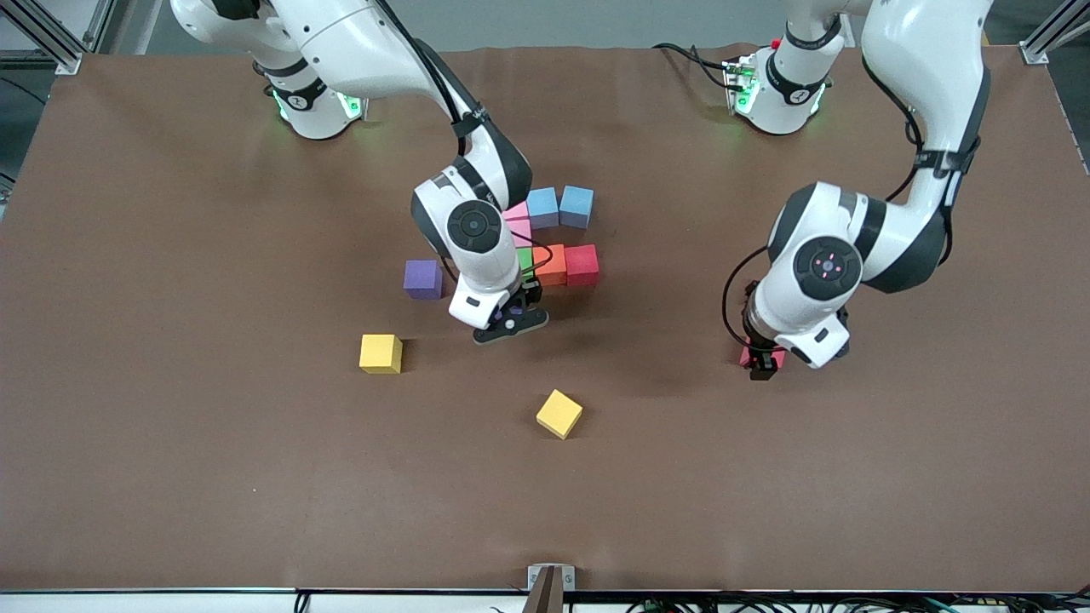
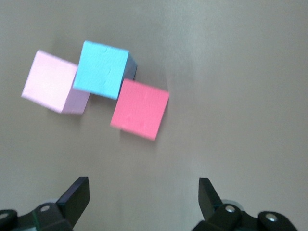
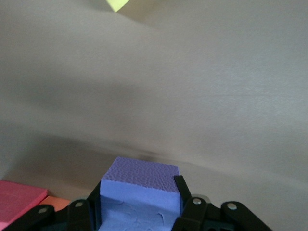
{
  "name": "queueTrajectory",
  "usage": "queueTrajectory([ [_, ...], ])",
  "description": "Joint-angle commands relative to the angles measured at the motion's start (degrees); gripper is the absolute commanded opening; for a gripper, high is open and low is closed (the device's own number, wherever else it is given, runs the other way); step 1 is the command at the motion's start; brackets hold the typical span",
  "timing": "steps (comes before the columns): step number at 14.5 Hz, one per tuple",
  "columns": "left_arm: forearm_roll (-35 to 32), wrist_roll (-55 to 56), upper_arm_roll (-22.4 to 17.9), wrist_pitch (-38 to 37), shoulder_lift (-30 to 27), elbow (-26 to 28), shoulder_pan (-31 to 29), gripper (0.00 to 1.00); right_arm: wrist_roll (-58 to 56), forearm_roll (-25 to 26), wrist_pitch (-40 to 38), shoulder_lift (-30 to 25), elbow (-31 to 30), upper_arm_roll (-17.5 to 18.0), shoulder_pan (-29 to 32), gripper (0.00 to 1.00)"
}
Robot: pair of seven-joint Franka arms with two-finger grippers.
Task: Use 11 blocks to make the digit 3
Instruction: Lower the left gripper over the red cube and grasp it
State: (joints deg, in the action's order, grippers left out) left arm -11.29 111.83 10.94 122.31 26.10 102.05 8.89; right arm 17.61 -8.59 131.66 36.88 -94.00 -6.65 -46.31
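Fingers of the right gripper [image 3: 139, 204] are closed on a purple cube [image 3: 140, 187], held over the tabletop [image 1: 170, 477] just beside the partly built figure, at its edge nearer the front camera. Fingers of the left gripper [image 2: 143, 197] stand wide apart with nothing between them, high over a loose cluster of 3 cubes toward the left arm's end of the tabletop: a red cube [image 2: 140, 109], a light blue cube [image 2: 102, 69] and a pink cube [image 2: 52, 82]. In the left wrist view these 3 touch at their corners, each turned at its own angle.

Near the middle of the tabletop the figure so far has 2 light blue cubes [image 1: 559, 206] side by side in the row farthest from the front camera, with a pink cube [image 1: 517, 221] next to them. Two rows nearer the camera, past a second pink cube, sit a green cube [image 1: 524, 258], an orange cube [image 1: 553, 264] and a red cube [image 1: 582, 264], touching in a line. The right arm hides part of this group.

A second purple cube [image 1: 422, 278] sits alone, toward the right arm's end from the figure. 2 yellow cubes [image 1: 380, 353] [image 1: 559, 414] lie apart, nearer the front camera.
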Motion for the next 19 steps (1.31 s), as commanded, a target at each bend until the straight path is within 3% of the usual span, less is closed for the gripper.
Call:
queueTrajectory([
  [1, -1.64, -2.92, 0.4, 3.1, 0.7, 1.38, -0.98, 1.0, 2.25, -1.34, 0.79, 0.73, 0.57, -0.47, -0.8, 0.06],
  [10, -2.86, -14.79, 0.58, 14.71, -1.14, 13.25, -4.05, 1.0, 3.31, -1.17, 5.35, 1.7, -1.27, -0.56, -1.59, 0.06],
  [19, -5.41, -17.26, 0.58, 17.86, -0.18, 15.28, -6.25, 1.0, 3.4, -1.17, 5.8, 1.53, -2.86, -0.56, -2.3, 0.06],
])
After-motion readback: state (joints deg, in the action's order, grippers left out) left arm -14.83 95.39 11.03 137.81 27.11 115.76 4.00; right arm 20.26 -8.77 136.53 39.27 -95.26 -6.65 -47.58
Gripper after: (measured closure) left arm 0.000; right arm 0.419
